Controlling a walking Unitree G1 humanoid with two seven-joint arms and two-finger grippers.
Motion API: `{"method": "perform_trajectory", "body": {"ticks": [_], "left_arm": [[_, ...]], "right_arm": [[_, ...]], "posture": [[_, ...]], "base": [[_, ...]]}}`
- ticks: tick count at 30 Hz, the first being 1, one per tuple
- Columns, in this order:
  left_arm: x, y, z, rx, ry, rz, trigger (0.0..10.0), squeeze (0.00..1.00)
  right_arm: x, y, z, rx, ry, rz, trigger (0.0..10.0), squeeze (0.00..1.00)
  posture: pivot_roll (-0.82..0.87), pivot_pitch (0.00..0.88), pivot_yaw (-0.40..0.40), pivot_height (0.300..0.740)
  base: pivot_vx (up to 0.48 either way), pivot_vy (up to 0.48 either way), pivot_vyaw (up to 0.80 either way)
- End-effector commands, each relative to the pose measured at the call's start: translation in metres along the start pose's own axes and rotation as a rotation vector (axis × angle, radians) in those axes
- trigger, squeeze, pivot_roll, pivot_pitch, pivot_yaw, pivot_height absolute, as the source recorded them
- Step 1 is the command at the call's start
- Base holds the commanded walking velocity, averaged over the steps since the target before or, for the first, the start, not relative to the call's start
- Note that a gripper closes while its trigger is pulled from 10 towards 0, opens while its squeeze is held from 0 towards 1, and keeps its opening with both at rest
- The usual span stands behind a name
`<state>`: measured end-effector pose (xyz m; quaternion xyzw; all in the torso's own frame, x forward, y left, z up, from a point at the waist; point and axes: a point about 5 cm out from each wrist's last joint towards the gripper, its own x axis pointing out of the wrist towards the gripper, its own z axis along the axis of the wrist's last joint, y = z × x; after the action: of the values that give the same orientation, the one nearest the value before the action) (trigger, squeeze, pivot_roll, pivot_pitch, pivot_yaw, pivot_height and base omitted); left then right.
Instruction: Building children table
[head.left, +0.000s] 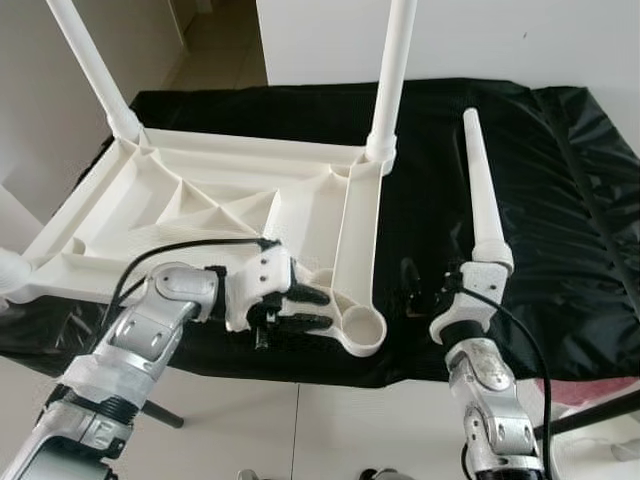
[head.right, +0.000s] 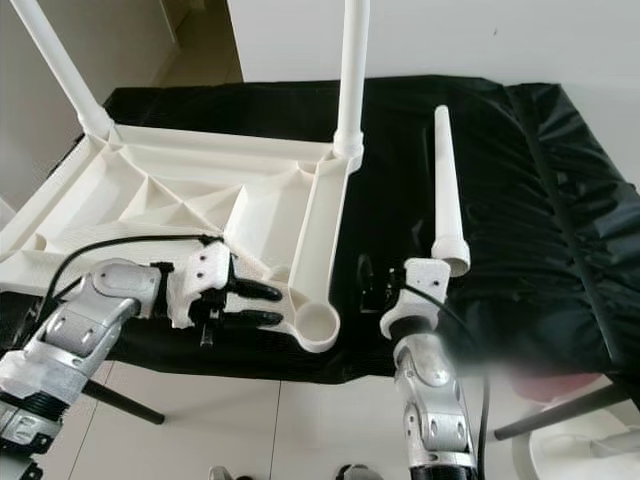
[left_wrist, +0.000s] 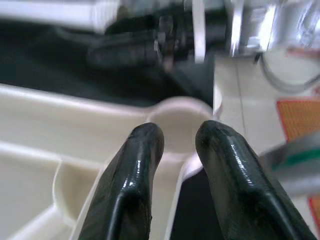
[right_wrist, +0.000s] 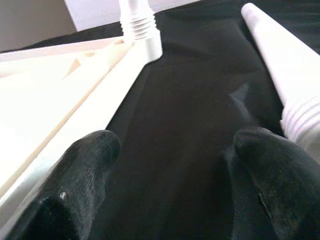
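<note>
Reaching left tool (head.left: 300, 308) slightly apart at tabletop (head.left: 240, 200) socket | right tool (right_wrist: 172, 175) apart near leg (head.left: 482, 190)

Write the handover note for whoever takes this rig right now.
Left end effector: open, fingers straddling the tabletop rim by the empty near-right socket.
Right end effector: open, over the black cloth, beside the loose leg lying there.
Done: legs stand in the far-left and far-right sockets of the upside-down tabletop.
Left: pick up the loose leg and fit it into the empty socket.
</note>
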<state>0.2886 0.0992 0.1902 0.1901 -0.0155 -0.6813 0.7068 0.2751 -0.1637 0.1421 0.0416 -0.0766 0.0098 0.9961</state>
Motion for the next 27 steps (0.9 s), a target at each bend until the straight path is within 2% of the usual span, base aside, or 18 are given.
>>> {"method": "perform_trajectory", "body": {"ticks": [1, 4, 6, 7, 8, 15, 17, 20, 21, 22, 23, 25, 27], "left_arm": [[-0.003, 0.006, 0.000, -0.027, -0.007, 0.158, 10.0, 0.00], [-0.003, 0.008, 0.004, -0.043, -0.032, 0.188, 10.0, 0.00], [-0.005, 0.016, 0.010, -0.099, -0.085, 0.340, 10.0, 0.00], [-0.007, 0.021, 0.011, -0.140, -0.114, 0.407, 10.0, 0.00], [-0.007, 0.023, 0.014, -0.172, -0.152, 0.469, 10.0, 0.00], [-0.002, 0.023, 0.017, -0.274, -0.206, 0.550, 10.0, 0.00], [0.010, 0.014, 0.015, -0.333, -0.211, 0.547, 10.0, 0.00], [0.014, 0.010, 0.015, -0.352, -0.214, 0.544, 10.0, 0.00], [0.020, 0.005, 0.015, -0.362, -0.215, 0.544, 10.0, 0.00], [0.031, -0.006, 0.012, -0.402, -0.220, 0.543, 10.0, 0.00], [0.031, -0.006, 0.012, -0.402, -0.220, 0.543, 10.0, 0.00], [0.042, -0.020, 0.007, -0.415, -0.174, 0.527, 10.0, 0.00], [0.044, -0.022, 0.006, -0.413, -0.165, 0.522, 10.0, 0.00]], "right_arm": [[-0.001, 0.001, -0.001, 0.016, -0.004, -0.002, 10.0, 1.00], [-0.001, 0.003, 0.000, 0.023, -0.013, -0.002, 10.0, 1.00], [0.003, 0.001, 0.011, -0.008, -0.082, -0.055, 10.0, 1.00], [0.006, -0.002, 0.018, -0.020, -0.116, -0.087, 10.0, 0.74], [0.010, -0.007, 0.025, -0.040, -0.148, -0.126, 10.0, 0.00], [0.018, -0.022, 0.031, -0.067, -0.162, -0.208, 10.0, 0.00], [0.023, -0.027, 0.030, -0.069, -0.143, -0.227, 10.0, 0.00], [0.025, -0.028, 0.030, -0.080, -0.140, -0.235, 10.0, 0.00], [0.027, -0.032, 0.031, -0.086, -0.136, -0.261, 10.0, 0.00], [0.030, -0.044, 0.031, -0.106, -0.121, -0.321, 10.0, 0.00], [0.030, -0.044, 0.031, -0.106, -0.121, -0.321, 10.0, 0.00], [0.031, -0.055, 0.027, -0.105, -0.091, -0.360, 10.0, 0.00], [0.031, -0.056, 0.026, -0.109, -0.083, -0.365, 10.0, 0.00]], "posture": [[-0.03, 0.117, 0.067, 0.740], [-0.03, 0.117, 0.069, 0.740], [-0.03, 0.118, 0.073, 0.740], [-0.03, 0.117, 0.073, 0.740], [-0.03, 0.118, 0.072, 0.740], [-0.02, 0.117, 0.063, 0.740], [-0.03, 0.115, 0.058, 0.740], [-0.03, 0.115, 0.058, 0.740], [-0.03, 0.115, 0.057, 0.740], [-0.02, 0.116, 0.055, 0.740], [-0.02, 0.116, 0.055, 0.740], [-0.02, 0.119, 0.050, 0.740], [-0.02, 0.119, 0.050, 0.740]], "base": [[0.000, 0.000, 0.00], [0.000, 0.000, 0.00], [0.000, 0.000, 0.00], [0.000, 0.000, 0.00], [0.000, 0.000, 0.00], [0.000, 0.000, 0.00], [0.000, 0.000, 0.00], [0.000, 0.000, 0.00], [0.000, 0.000, 0.00], [0.000, 0.000, 0.00], [0.000, 0.000, 0.00], [0.000, 0.000, 0.00], [0.000, 0.000, 0.00]]}}
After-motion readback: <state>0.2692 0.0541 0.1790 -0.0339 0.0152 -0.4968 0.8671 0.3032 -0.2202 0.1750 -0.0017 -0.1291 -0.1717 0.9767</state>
